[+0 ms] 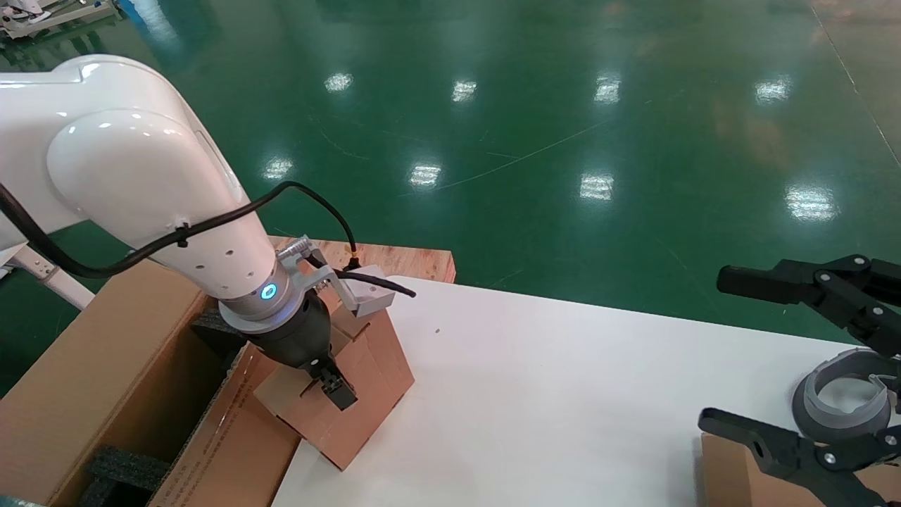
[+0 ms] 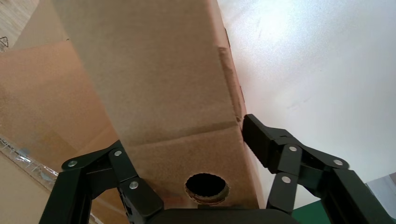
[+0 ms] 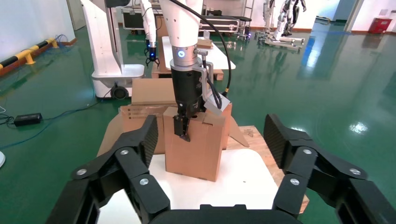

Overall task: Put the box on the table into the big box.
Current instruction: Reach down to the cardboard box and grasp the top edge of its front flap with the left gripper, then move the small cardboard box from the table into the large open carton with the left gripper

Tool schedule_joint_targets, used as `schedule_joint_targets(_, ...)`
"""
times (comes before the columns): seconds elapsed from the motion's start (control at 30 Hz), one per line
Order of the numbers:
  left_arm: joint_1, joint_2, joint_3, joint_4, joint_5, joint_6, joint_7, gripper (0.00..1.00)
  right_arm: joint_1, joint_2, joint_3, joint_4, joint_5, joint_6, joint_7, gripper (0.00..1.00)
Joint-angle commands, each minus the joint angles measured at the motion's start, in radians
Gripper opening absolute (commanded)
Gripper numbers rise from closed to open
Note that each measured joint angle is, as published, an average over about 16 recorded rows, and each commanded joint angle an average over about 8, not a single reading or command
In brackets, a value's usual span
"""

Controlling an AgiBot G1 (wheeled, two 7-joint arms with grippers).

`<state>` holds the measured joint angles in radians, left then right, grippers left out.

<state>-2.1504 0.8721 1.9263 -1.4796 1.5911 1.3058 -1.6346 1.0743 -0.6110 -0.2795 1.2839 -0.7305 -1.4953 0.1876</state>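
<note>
The left end effector [image 1: 331,384] is closing on the small reddish-brown cardboard box [image 1: 348,394], one finger on each side near its top, as the left wrist view shows. The box stands at the near-left edge of the white table [image 1: 563,394], tilted in the head view, and whether its lower edge touches the table cannot be told. Just beside it to the left sits the big box [image 1: 105,380], an open carton with long flaps and black foam blocks [image 1: 123,468] inside.

The coming grip looks shallow, set high on the box, so the box could swing or slip out as it is carried across. The carton's near flap [image 1: 225,436] rises between box and opening; a low carry would likely snag on it or push it inward. The foam could keep the box from seating flat if it comes down on a block.

The right end effector [image 1: 795,366] hovers spread apart over the table's right side, above a paler cardboard box [image 1: 732,468].
</note>
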Motion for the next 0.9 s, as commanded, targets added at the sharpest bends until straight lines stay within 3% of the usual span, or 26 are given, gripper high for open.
schedule_joint_targets(0.03, 0.0, 0.0, 0.0, 0.0, 0.0, 0.0, 0.0, 0.0, 0.0, 0.0, 0.0, 0.0, 0.0, 0.0, 0.0, 1.0)
schedule_joint_targets(0.53, -0.013, -0.008, -0.025, 0.004, 0.003, -0.003, 0.006, 0.0, 0.0, 0.0, 0.0, 0.0, 0.0, 0.0, 0.0, 1.0)
schedule_joint_targets(0.9, -0.056, -0.09, -0.181, 0.014, 0.018, -0.005, 0.065, 0.0, 0.0, 0.0, 0.0, 0.0, 0.0, 0.0, 0.0, 1.0)
